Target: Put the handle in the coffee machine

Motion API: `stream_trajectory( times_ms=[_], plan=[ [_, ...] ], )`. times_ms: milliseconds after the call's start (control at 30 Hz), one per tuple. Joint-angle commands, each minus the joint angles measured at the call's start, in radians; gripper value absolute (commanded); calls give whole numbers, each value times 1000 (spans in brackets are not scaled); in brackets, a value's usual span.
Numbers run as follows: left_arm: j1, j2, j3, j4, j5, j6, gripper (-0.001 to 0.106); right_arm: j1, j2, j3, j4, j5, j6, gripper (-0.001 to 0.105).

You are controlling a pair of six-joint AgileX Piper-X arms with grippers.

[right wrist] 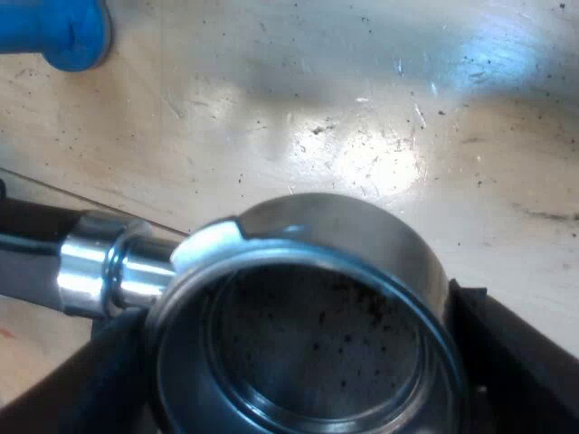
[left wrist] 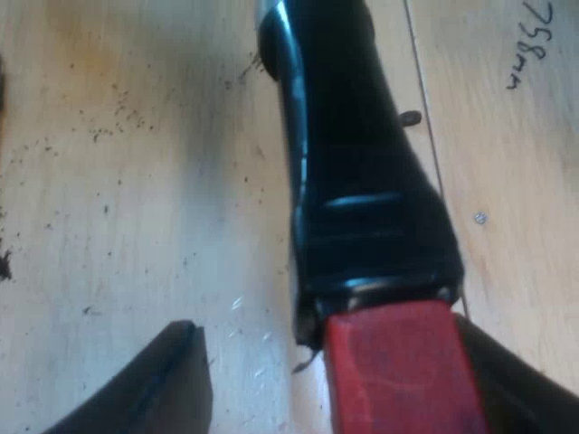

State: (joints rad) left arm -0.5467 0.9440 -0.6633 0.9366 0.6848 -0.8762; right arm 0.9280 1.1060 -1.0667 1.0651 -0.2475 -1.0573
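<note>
Both claws are at the one holder (right wrist: 317,226), one at each end. Nearest in the right wrist view, the right gripper (right wrist: 298,353) has its black fingers (right wrist: 516,362) pressed against opposite sides of the round metal cup, so it looks closed on the cup, which is empty but for a few dark specks. Nearest in the left wrist view, the left gripper (left wrist: 348,362) stands open around the red end (left wrist: 398,371) of the dark handle (left wrist: 362,181). One finger lies close against the red part, and the other stands clear with bare wood showing between. Beyond, the handle runs on over the wooden table (left wrist: 136,181), which is dusted with coffee grounds and carries a pencilled note. Whether the holder rests on the wood or hangs just off it cannot be told. Farther off past the cup lies a blue tamper (right wrist: 54,32). The holder is probably stiff and heavy at the cup end, and its glossy handle and polished metal look slippery. The handle near the red end seems the best hold for steering and twisting it into the machine.
</note>
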Motion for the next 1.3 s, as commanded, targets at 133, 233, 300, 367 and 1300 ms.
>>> stream_trajectory(
  times_ms=[133,233,300,367,1300],
  plan=[
    [-3,1,-3,0,33,8,35,-6,-14,-15,-17,-26,-1,0],
    [-3,1,-3,0,33,12,17,-6,-14,-15,-21,-26,-1,0],
    [-3,1,-3,0,33,14,5,-6,-14,-15,-22,-24,-1,0],
    [-3,1,-3,2,33,14,0,-6,-14,-15,-22,-2,3,0],
    [0,1,-3,8,56,14,0,-6,-14,-22,-71,236,-17,82]
  ],
)
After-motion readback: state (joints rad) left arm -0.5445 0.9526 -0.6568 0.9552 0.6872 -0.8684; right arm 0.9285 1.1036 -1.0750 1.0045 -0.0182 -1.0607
